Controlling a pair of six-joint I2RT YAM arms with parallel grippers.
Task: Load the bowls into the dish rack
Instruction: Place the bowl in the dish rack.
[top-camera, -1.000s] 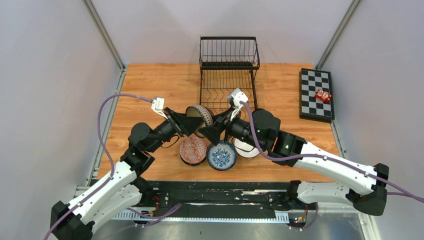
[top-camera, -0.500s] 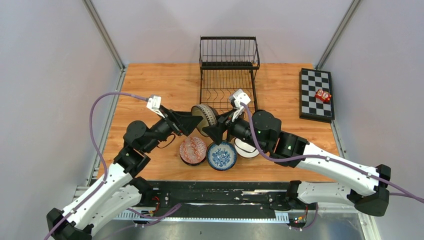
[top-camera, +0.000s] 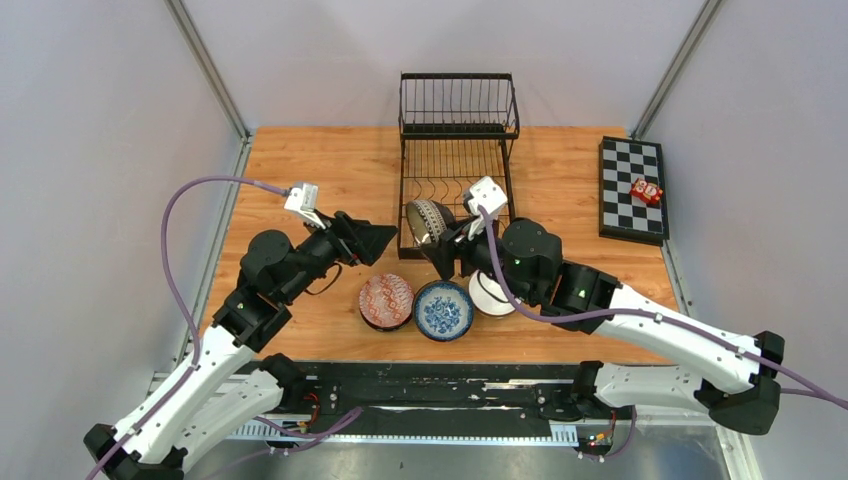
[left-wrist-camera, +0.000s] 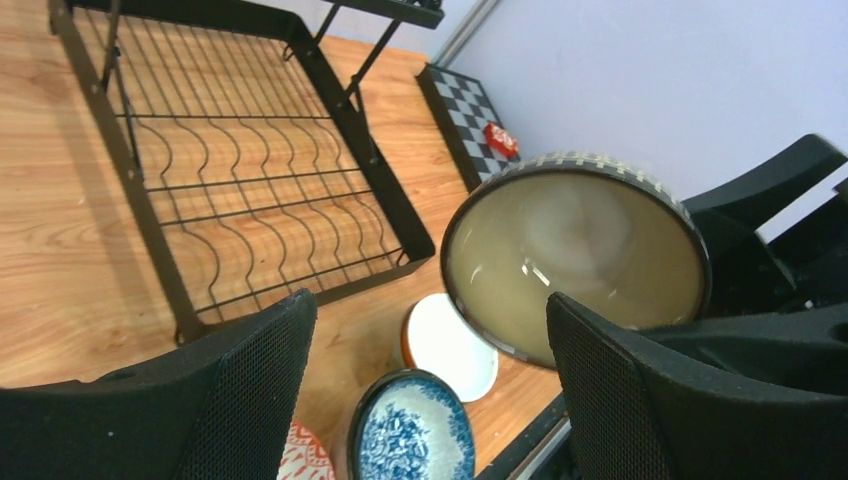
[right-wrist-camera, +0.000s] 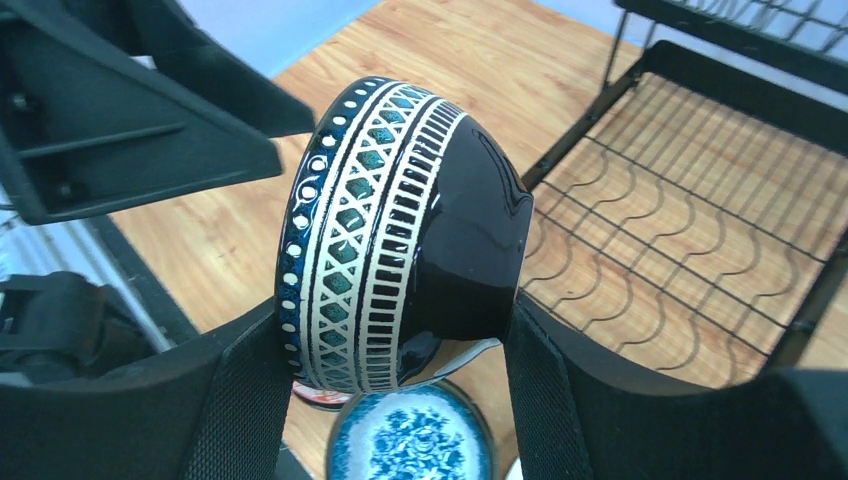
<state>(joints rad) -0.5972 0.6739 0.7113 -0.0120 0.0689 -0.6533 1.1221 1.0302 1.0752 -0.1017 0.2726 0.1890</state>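
My right gripper (top-camera: 437, 238) is shut on a dark bowl with a white-and-teal patterned band (top-camera: 428, 220), held on its side in the air at the front edge of the black wire dish rack (top-camera: 457, 150). In the right wrist view the dark bowl (right-wrist-camera: 400, 235) sits between my fingers. In the left wrist view its cream inside (left-wrist-camera: 575, 260) faces me. My left gripper (top-camera: 385, 238) is open and empty, left of the bowl. On the table lie a red-patterned bowl (top-camera: 386, 300), a blue-and-white floral bowl (top-camera: 443, 310) and a white bowl (top-camera: 492, 296).
A checkered board (top-camera: 632, 188) with a small red object (top-camera: 646, 191) lies at the right back of the wooden table. The rack's slotted base tray (left-wrist-camera: 250, 190) stands just beyond the held bowl.
My left gripper has let go of the dark bowl and drawn back to the left. My right gripper has carried the bowl right and back, toward the rack's front edge.
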